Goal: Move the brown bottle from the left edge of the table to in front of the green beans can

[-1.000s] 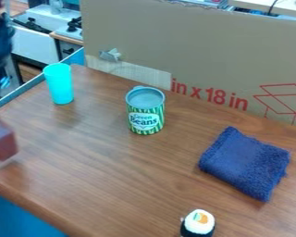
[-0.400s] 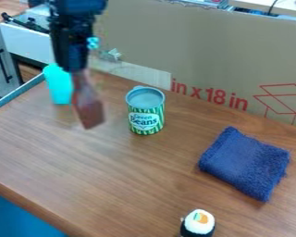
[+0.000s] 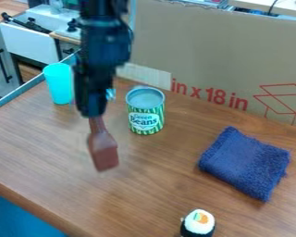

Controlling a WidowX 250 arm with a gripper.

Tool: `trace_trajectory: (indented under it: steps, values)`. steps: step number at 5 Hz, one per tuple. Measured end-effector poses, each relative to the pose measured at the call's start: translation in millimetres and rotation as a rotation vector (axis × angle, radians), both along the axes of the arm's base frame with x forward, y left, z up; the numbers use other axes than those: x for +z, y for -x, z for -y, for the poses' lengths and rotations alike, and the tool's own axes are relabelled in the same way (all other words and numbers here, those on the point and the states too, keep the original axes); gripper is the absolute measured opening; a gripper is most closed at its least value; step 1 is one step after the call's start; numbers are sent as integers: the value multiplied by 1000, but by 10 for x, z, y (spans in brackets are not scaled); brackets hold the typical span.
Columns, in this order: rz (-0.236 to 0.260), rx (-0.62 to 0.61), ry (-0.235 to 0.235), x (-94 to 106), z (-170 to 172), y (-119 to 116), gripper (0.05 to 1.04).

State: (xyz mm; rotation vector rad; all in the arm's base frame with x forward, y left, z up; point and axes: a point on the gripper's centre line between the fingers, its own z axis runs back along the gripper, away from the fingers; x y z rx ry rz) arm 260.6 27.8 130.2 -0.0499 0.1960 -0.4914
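Here, my black two-finger gripper [image 3: 95, 114] pinches a reddish-brown bottle, neck up; the green-and-white striped can [image 3: 145, 115] lies to its right in view.

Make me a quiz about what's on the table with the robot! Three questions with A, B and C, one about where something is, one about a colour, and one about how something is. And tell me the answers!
1. Where is the blue cloth?
A) Inside the bean can
B) On top of the bean can
C) On the table, apart from the bean can

2. What colour is the cup?
A) Turquoise
B) Red
C) Yellow

3. How is the brown bottle?
A) Lying under the blue cloth
B) Held by the gripper
C) Standing inside the cup

Answers:
1. C: you can see bare wood between the blue cloth and the bean can.
2. A: its whole side is bright blue-green.
3. B: its thin end goes up to the gripper.
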Motion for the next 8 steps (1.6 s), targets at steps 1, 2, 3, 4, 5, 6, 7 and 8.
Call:
trace_trajectory:
  steps: [1, 2, 3, 4, 5, 6, 7, 8]
  values:
    - [-2, -18, -7, -284, 89, 111, 317]
    - [38, -39, -68, -364, 169, 118, 317]
    - [69, -31, -105, -417, 172, 116, 317]
    - [78, -12, -111, -394, 164, 134, 360]
    - [84, 4, -87, -308, 187, 209, 661]
    - [157, 75, -26, -25, 105, 291, 950]
    - [186, 110, 6, 211, 70, 373, 1009]
    - [212, 220, -62, 396, -223, 283, 1004]
